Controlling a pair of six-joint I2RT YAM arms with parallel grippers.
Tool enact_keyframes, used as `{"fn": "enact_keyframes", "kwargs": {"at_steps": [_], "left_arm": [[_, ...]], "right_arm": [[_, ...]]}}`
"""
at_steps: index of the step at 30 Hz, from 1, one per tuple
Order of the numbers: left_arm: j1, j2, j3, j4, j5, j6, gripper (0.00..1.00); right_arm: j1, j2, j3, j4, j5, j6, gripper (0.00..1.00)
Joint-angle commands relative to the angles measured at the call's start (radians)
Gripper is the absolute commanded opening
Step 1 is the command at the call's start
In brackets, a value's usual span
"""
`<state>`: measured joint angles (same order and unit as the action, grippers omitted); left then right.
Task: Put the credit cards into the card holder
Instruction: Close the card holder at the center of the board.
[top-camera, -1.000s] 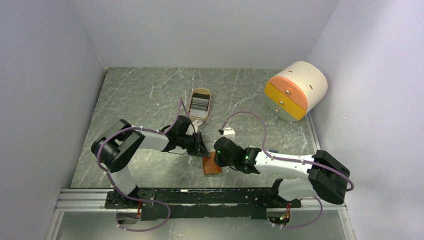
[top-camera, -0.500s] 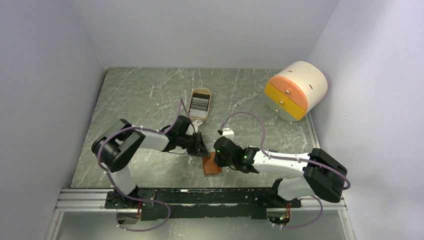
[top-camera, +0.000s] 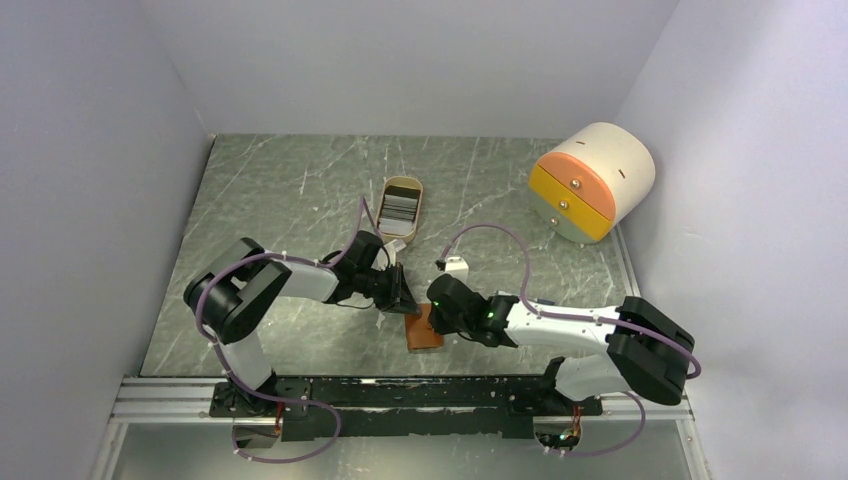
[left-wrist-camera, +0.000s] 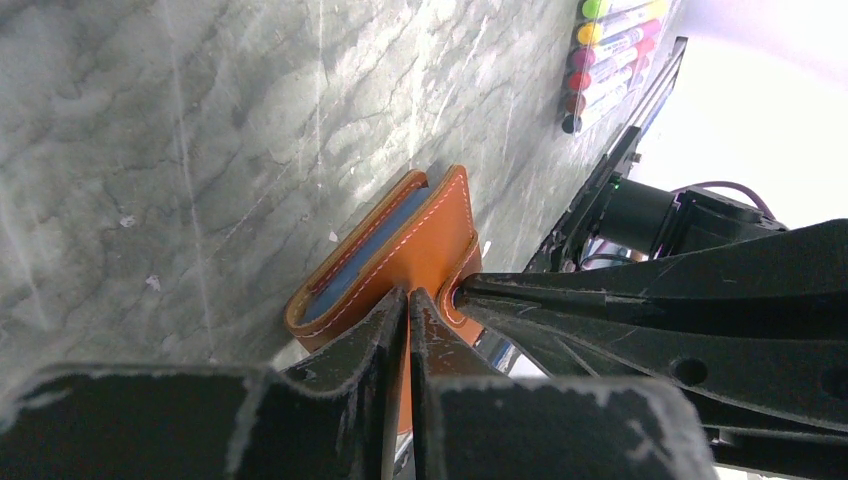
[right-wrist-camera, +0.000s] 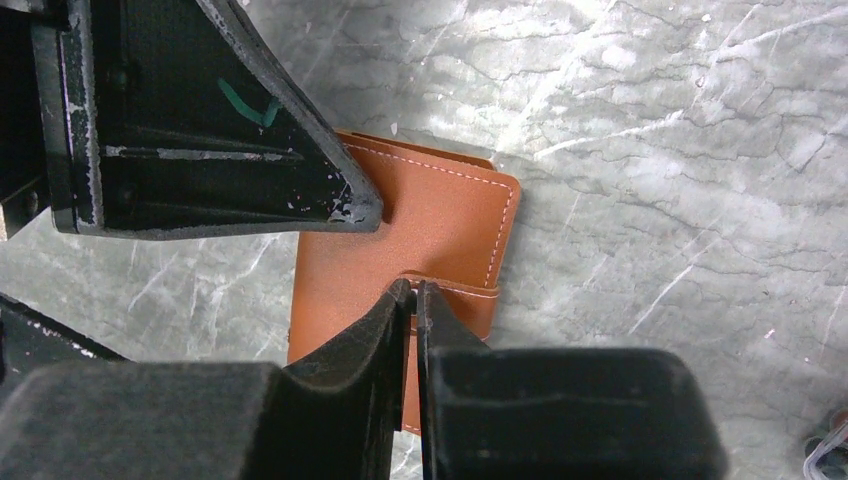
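The card holder (right-wrist-camera: 420, 230) lies folded on the bench (right-wrist-camera: 650, 120), with a blue credit card (left-wrist-camera: 368, 257) edge showing inside. The left jaws, shut and empty, press its cover. The right jaws, nearly shut, pinch its snap strap (right-wrist-camera: 462, 294). The strap should peel up slowly, cover pinned, lest the holder slide.

Card holder (top-camera: 424, 330): small orange-brown leather wallet with white stitching. It lies flat on the grey marbled table (top-camera: 280, 200), near the front edge and about mid-width. It is folded over, and a strap tab wraps from its right edge onto the top face. The fold gapes a little on one side. Blue card (left-wrist-camera: 368, 265): tucked between the flaps, only its long edge showing. Other cards (top-camera: 398, 208): a grey-white stack in a tan oval tray (top-camera: 403, 185), further back and well apart from the wallet.
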<state>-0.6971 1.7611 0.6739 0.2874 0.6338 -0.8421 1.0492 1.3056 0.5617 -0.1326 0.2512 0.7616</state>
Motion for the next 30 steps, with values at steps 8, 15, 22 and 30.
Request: {"fn": "enact_keyframes", "kwargs": {"at_steps": [8, 15, 22, 30], "left_arm": [[-0.009, 0.053, -0.013, -0.040, -0.025, 0.024, 0.13], [-0.010, 0.064, -0.010, -0.045, -0.026, 0.028, 0.13], [-0.009, 0.071, -0.011, -0.047, -0.032, 0.027, 0.13], [-0.009, 0.086, -0.005, -0.064, -0.046, 0.033, 0.13]], "right_arm": [[0.071, 0.037, 0.012, -0.072, 0.057, 0.021, 0.10], [0.116, 0.068, 0.022, -0.098, 0.091, 0.034, 0.10], [0.169, 0.082, 0.019, -0.133, 0.128, 0.068, 0.10], [0.226, 0.093, 0.043, -0.194, 0.186, 0.094, 0.09]]}}
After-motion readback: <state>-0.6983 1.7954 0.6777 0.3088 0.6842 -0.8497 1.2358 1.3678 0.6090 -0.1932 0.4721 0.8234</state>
